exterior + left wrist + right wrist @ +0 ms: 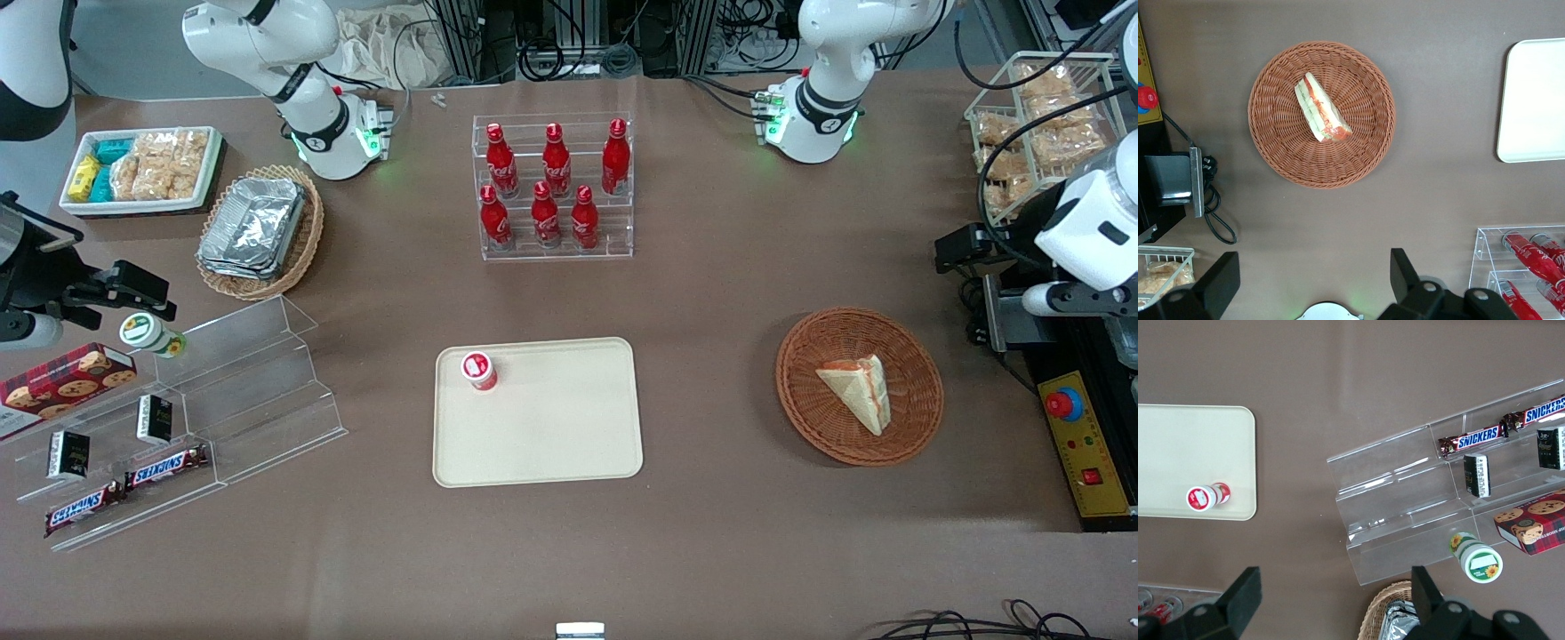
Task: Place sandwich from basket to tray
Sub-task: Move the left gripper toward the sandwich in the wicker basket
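Note:
The sandwich [858, 387], a pale bread wedge with red and green filling, lies in the round reddish-brown wicker basket [800, 391]. Both show in the left wrist view, the sandwich [1321, 110] lying in the basket [1271, 147]. The cream tray [551, 427] lies flat mid-table, toward the parked arm's end from the basket, with a small red-capped cup [478, 370] on it. One edge of the tray shows in the left wrist view [1538, 100]. My left gripper [967, 249] hangs high above the table, farther from the front camera than the basket. In the left wrist view the gripper [1311, 277] is open and empty.
A clear rack of red bottles [556, 187] stands farther back mid-table. A yellow control box with a red button [1080, 444] and a wire rack of snack packets [1040, 116] sit at the working arm's end. A clear stepped shelf [222, 391] and an oval foil-container basket [258, 231] are near the parked arm.

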Motion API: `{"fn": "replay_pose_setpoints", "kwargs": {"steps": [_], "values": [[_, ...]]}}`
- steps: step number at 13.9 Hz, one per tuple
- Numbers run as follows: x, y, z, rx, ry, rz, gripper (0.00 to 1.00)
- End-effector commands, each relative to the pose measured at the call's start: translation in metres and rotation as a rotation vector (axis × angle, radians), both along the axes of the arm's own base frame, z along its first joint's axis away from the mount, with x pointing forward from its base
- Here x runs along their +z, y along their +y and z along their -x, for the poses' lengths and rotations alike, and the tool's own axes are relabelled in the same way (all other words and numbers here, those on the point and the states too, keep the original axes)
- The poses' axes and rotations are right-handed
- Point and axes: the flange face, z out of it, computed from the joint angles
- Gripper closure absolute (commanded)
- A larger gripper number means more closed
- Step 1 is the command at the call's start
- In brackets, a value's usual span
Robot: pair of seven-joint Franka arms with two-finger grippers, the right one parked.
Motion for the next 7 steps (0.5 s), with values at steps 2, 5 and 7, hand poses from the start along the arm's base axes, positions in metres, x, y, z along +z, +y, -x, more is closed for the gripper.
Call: {"fn": "replay_pose_setpoints", "kwargs": {"steps": [2,5,7], "values": [[-0.002,-0.005,-0.002,-0.021,0.009,0.012,0.00],[-0.018,-0.001,-0.012,-0.009,0.007,-0.024,0.00],[-0.047,-0.005,-0.010,0.086,-0.025,-0.063,0.00]]}}
